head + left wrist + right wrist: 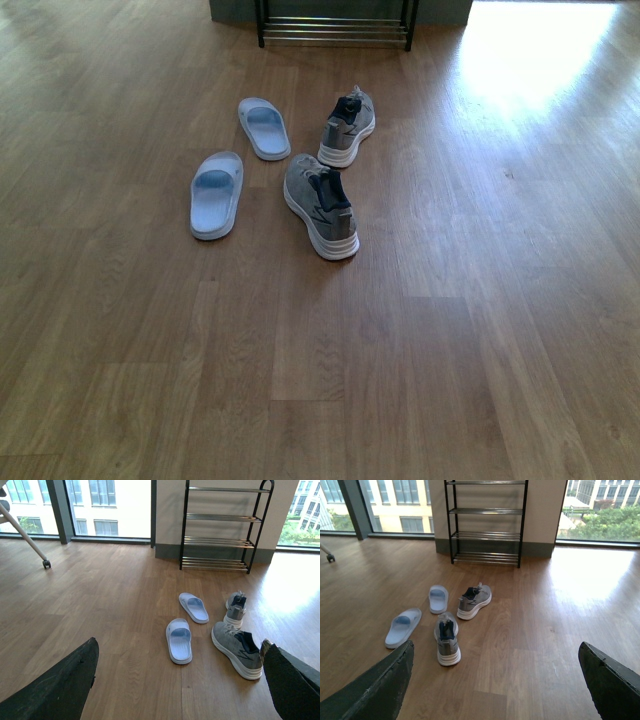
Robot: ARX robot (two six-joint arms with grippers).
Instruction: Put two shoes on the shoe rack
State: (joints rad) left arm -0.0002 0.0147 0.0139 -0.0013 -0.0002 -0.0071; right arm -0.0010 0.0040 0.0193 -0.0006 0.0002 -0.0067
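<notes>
Grey sneakers (320,205) sit on the floor (480,350), well short of the shoe rack (335,30). Left gripper (178,647) and right gripper (496,647) gape wide, both empty. Risk: white slides (217,193) just beside the sneakers could get grabbed or knocked.

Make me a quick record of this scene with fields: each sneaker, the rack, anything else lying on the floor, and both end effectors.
near sneaker: on the floor, heel toward the front camera
far sneaker: on the floor, closer to the rack, apart from the near one
shoe rack: by the wall, no shoes on it
near slide: pale blue, left of the near sneaker
far slide: pale blue, left of the far sneaker
left end effector: open, holding nothing
right end effector: open, holding nothing
</notes>
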